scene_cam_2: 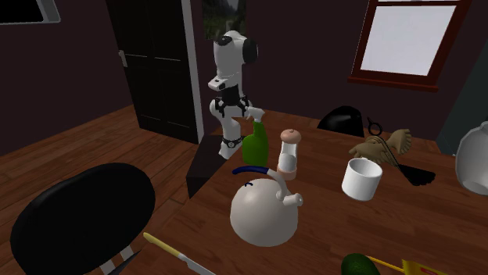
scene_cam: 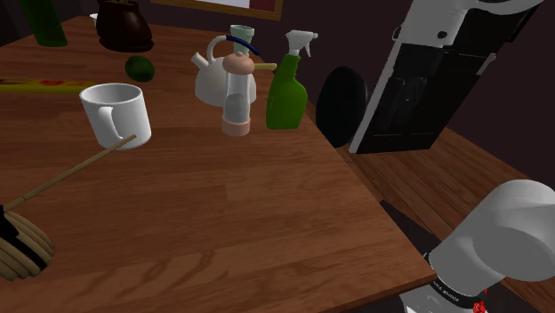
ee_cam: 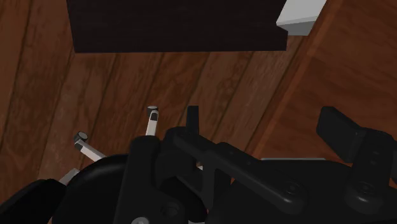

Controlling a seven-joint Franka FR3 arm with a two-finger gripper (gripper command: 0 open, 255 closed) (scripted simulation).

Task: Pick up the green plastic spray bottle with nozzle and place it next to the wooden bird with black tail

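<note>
gripper held wide, empty | green plastic spray bottle may be toppled if the adjacent pink-capped clear grinder is clipped

Dark walls, wooden floor, window

Spray bottle on table, near far edge, just beside mill, on shoulder view's right of it. Kettle behind mill. Mug further left. Bird at near left, well apart from spray bottle. Chair off table, right of spray bottle.
</note>
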